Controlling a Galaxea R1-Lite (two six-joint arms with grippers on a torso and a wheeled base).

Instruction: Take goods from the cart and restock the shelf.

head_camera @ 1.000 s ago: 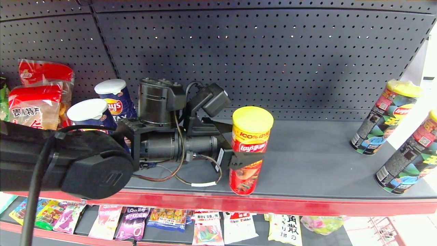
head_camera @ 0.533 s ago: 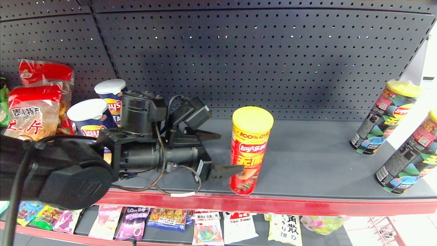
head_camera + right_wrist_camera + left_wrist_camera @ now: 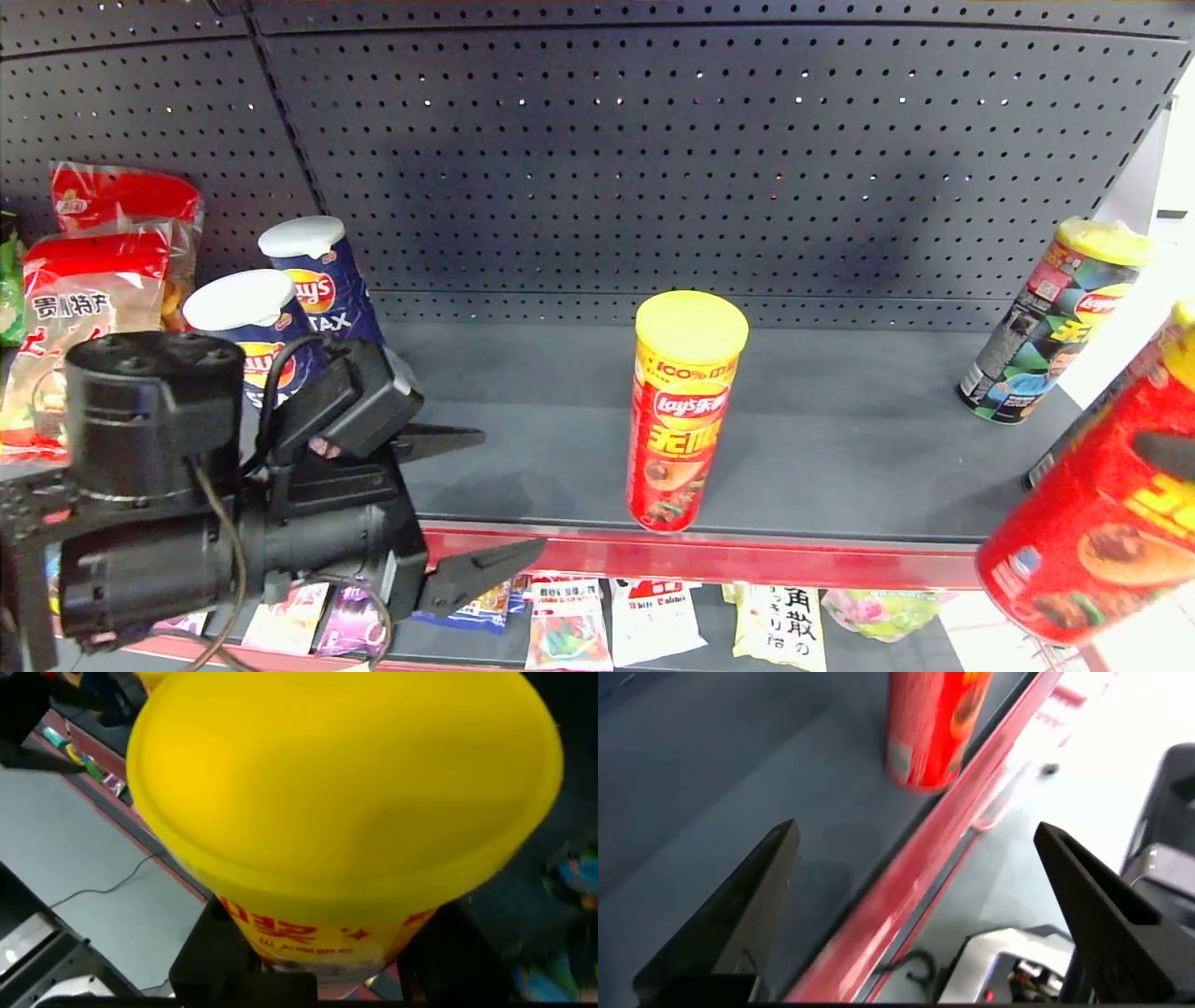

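My left gripper (image 3: 509, 490) spread wide, empty, at shelf (image 3: 840, 448) front edge, left of upright red chip can (image 3: 686, 411). Right gripper (image 3: 332, 947) clenched round second chip can (image 3: 1102, 523), low right, short of shelf. I judge it light, thin-walled, slick, tippy: hold mid-body, gently.

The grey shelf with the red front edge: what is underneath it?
A row of snack packets. The robot's left hand covers those at the left end; the shelf's red edge hides whatever sits farther back.

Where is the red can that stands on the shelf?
Head view: the red can stands mid-shelf by the red front lip, right of the left gripper.
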